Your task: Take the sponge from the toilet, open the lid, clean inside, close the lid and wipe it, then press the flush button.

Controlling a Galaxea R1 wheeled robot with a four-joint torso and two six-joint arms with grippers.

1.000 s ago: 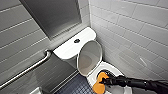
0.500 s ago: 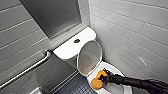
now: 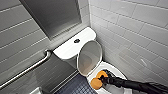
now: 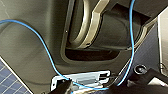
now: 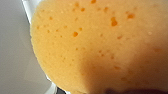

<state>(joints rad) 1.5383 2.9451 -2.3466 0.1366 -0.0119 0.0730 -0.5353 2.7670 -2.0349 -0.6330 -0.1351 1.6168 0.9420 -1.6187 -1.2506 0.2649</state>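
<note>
The right end effector was clamped on the sponge, which sat at the bowl rim of the toilet, below the upright lid. Pinched mid-pad, the soft sponge could squirm loose and drop into the bowl if pressed hard against glossy ceramic. A careless arm sweep might knock the lid down.
</note>
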